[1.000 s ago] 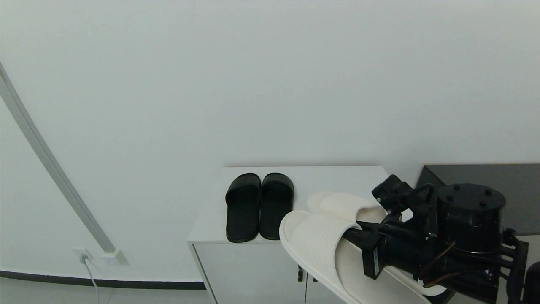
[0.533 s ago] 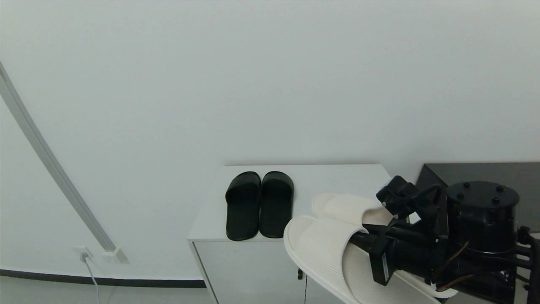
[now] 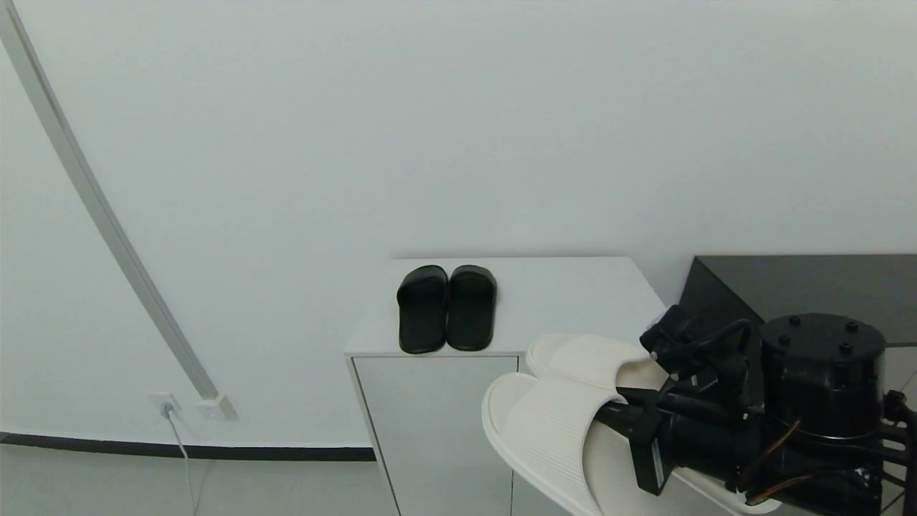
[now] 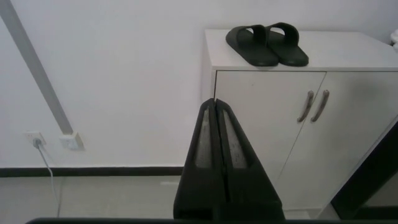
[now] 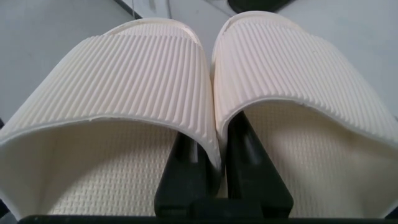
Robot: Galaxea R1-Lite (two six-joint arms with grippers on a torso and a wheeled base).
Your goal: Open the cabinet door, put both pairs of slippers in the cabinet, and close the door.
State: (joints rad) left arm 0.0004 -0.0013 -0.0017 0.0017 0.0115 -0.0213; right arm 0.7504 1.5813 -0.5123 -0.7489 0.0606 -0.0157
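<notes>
- Right now the right pincer [image 3: 617, 405] holds the pair of white slippers [image 3: 551, 430] in the air, in front of the right part of the cabinet [image 3: 437, 423] and clear of it.
- Seen from the right wrist, the right pincer [image 5: 214, 149] has one finger pushed under each ribbed upper. The two inner edges of the white slippers [image 5: 143, 81] are squeezed together between the fingers.
- The white pair lies side by side, the two touching. The toe ends point away from the arm.
- The left pincer [image 4: 216, 109] is closed, its two fingers pressed flat against each other with nothing between them. It hangs low, on the left of the cabinet [image 4: 267, 124] and well apart from it.
- Both cabinet doors are shut. The two handles [image 4: 313, 106] stand close together beside the middle seam.
- The black slippers [image 3: 448, 308] rest on the cabinet top, side by side and touching. They are near its front edge on its left half, toe ends toward the wall. In the left wrist view the black slippers [image 4: 267, 45] lie flat, just above the left door.
- On the wall to the left of the cabinet, a socket [image 3: 166, 407] near the floor has a cable plugged in. A pale conduit [image 3: 107, 215] runs up the wall from a box just beside the socket.
- A dark surface [image 3: 809, 287] adjoins the cabinet on its right.
</notes>
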